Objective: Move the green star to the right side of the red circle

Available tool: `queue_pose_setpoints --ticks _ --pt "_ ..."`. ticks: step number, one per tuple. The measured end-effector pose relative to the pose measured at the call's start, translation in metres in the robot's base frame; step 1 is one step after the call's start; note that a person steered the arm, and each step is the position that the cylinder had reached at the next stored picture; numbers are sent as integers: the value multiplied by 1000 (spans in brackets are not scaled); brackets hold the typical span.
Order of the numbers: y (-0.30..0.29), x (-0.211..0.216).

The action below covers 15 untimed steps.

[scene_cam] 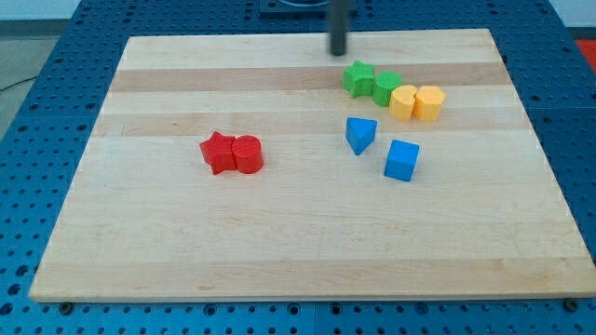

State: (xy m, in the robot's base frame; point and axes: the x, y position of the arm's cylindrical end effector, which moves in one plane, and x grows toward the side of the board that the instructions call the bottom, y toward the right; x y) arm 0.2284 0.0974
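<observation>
The green star [358, 78] lies near the view's top, right of centre, touching a green circle [386, 87] on its right. The red circle [248, 154] lies left of centre, touching a red star [219, 152] on its left. My tip [338, 52] is a dark rod end just above and slightly left of the green star, a short gap away from it. The green star is far to the upper right of the red circle.
Two yellow blocks [403, 102] [429, 102] sit right of the green circle. A blue triangle [360, 134] and a blue cube [401, 159] lie below them. The wooden board [279, 242] rests on a blue perforated table.
</observation>
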Motion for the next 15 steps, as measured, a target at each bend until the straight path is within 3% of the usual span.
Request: queue_pose_setpoints --ticks 1,2,6,7,9,11,12,15 --pt "74 19" --pt "68 55" --pt "-110 75" --pt "-130 100" --pt "-129 157" --pt "-102 119" --pt "-72 156" --pt "-111 188"
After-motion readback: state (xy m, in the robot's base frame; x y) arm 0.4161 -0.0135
